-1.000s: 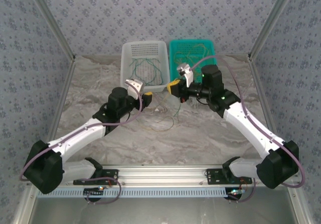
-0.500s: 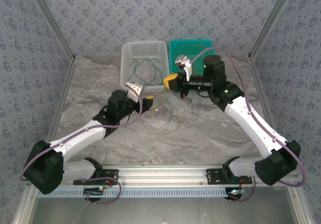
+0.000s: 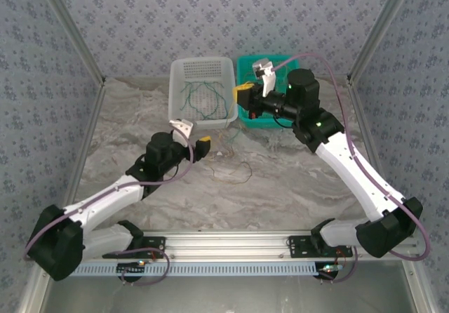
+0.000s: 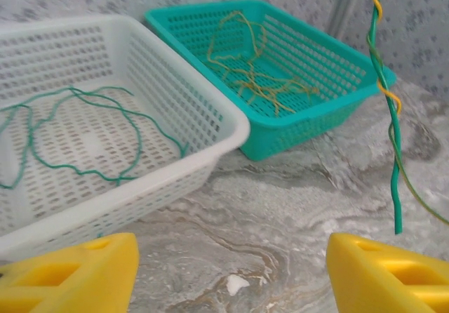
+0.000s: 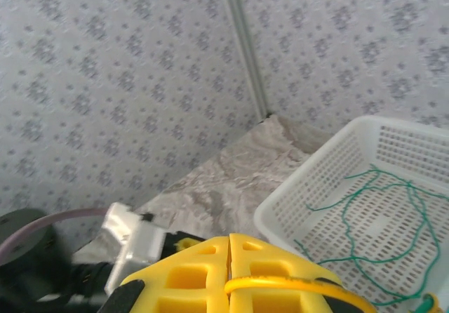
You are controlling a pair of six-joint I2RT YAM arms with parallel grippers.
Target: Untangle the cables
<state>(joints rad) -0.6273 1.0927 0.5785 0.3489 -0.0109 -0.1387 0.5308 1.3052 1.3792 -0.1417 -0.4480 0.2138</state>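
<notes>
Right gripper point(image 3: 243, 92) clamped shut on yellow cable twisted with green one point(image 4: 387, 92), raised beside white basket point(image 3: 202, 62); left gripper point(image 3: 202, 143) spread wide, empty, just before basket front wall

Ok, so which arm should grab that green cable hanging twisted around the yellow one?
Left arm. Its jaws stand open and empty near the table, with the dangling green cable just ahead. The right arm's jaws are shut on the yellow cable, holding the pair up.
</notes>
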